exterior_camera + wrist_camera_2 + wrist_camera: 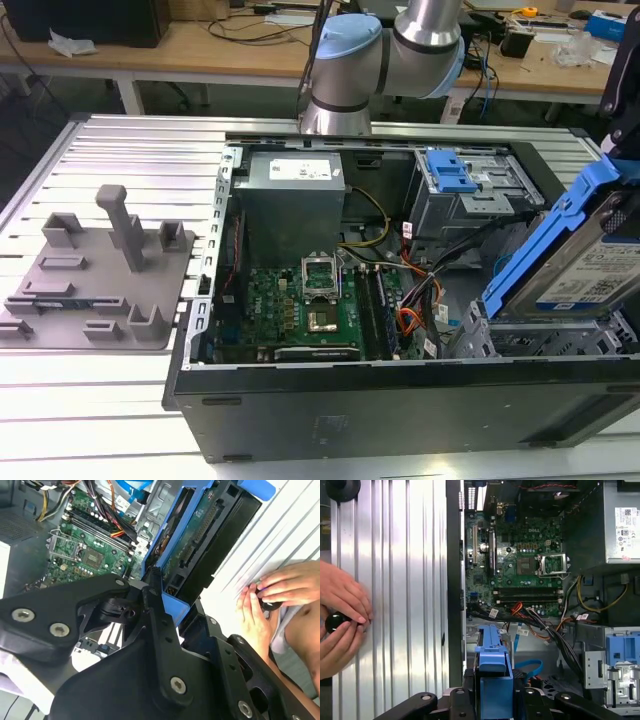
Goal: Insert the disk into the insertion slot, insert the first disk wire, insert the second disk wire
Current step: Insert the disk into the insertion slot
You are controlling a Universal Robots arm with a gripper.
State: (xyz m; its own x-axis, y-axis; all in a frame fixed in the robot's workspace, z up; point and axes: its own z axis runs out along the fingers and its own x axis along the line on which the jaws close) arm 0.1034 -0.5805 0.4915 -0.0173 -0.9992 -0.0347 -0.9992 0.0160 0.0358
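Pinching the blue-framed disk [585,255] by its edge, the end effector [493,692] is holding it tilted over the insertion slot [530,335] in the open computer case [400,410]. A person's hands [340,620] are resting on the ribbed tabletop [400,580] alongside.

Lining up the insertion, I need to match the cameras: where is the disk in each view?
Exterior view: the disk stands tilted at the exterior view's right.
Second wrist view: the disk shows its circuit-board underside, beside the motherboard.
First wrist view: the disk is edge-on, the motherboard beyond it.
Shared landmark: the green motherboard.
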